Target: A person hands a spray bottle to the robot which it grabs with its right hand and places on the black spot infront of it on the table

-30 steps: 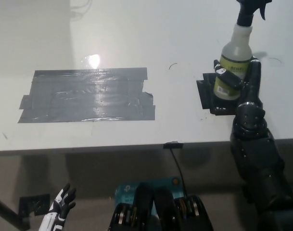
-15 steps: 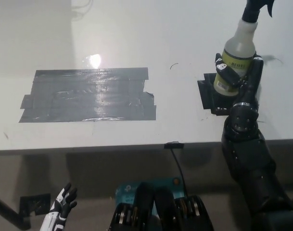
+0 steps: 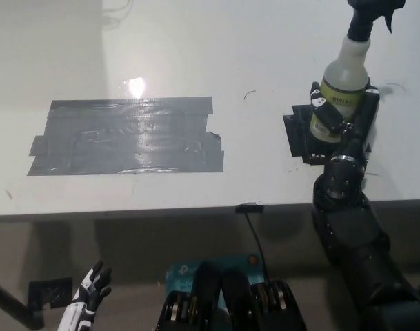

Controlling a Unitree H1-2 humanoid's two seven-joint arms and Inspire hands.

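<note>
Since a second ago the black right hand (image 3: 344,117) has drawn the spray bottle (image 3: 343,89) a little toward four o'clock, and the forearm now slants more below it. The fingers are wrapped tight round the bottle's yellow-green label; the bottle is nearly upright, its black trigger head cut off by the top edge of the picture. It sits over the small black spot (image 3: 297,138), whose left part shows beside the hand; I cannot tell whether the base touches the spot. The table (image 3: 196,48) is bare white toward twelve o'clock, with plenty of room there. At nine o'clock from the bottle, well apart, lies a broad grey tape patch (image 3: 127,136), near the table's front edge. The white left hand (image 3: 85,298) hangs at seven o'clock, below the table edge, fingers spread and holding nothing.
</note>
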